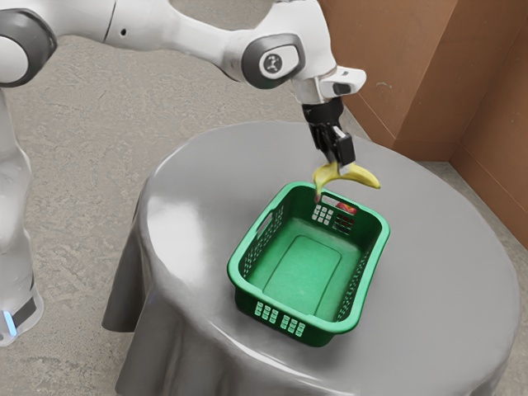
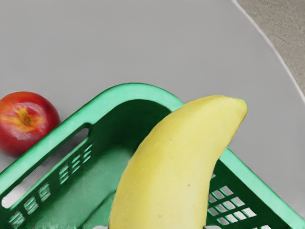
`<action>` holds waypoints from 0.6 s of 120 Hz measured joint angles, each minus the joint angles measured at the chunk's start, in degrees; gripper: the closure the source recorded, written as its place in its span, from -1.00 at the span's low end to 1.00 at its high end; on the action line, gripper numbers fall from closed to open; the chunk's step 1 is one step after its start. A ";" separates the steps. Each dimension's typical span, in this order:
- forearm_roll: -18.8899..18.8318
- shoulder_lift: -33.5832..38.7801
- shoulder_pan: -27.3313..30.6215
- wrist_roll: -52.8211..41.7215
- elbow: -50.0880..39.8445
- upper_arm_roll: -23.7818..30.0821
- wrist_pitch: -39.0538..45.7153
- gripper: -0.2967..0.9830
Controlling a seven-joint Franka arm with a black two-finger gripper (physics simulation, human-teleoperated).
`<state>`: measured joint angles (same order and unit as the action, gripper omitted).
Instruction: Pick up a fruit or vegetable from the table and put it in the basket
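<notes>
And the gripper has it, both fingers pinching the banana above the basket, rim approx. 1 o'clock in ext. view! Red fruit on tbl. just outside, also approx. 1 o'clock from basket ctr.

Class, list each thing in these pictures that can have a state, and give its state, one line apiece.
Gripper: shut on the banana.
Banana: unpeeled, held up off the table.
Basket: upright, open-topped.
Red fruit: whole, outside the basket, beside it.
Arm: bent, reaching over the table.
</notes>
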<state>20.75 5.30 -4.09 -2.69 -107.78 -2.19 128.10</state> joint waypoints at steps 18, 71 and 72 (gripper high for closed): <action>0.64 1.55 -0.87 1.89 -1.07 1.30 0.60 0.24; 1.89 2.39 1.54 16.30 1.25 0.36 -2.43 -0.50; 1.31 2.46 1.57 17.66 2.04 0.30 -3.20 -0.50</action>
<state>22.07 7.76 -2.52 14.97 -105.74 -1.88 124.90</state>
